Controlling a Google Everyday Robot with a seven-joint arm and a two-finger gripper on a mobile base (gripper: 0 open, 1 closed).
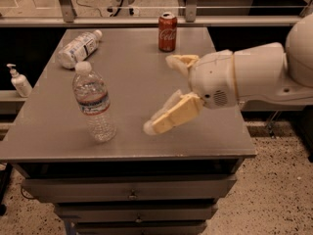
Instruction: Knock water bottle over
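The water bottle [93, 102] stands upright near the front left of the grey table [132, 77]. It is clear ribbed plastic with a white cap and a narrow blue-and-red label band. My gripper [159, 94] reaches in from the right over the table's middle, on a white arm [254, 75]. Its two cream fingers are spread wide apart, one fingertip [152, 126] low near the front and the other finger [182, 61] further back. The gripper is empty, to the right of the bottle, with a gap between them.
A red soda can [167, 32] stands at the table's back edge. A second bottle with a wide white label [78, 48] lies on its side at the back left. A small white pump bottle [18, 81] stands on a ledge left of the table. Drawers sit below the tabletop.
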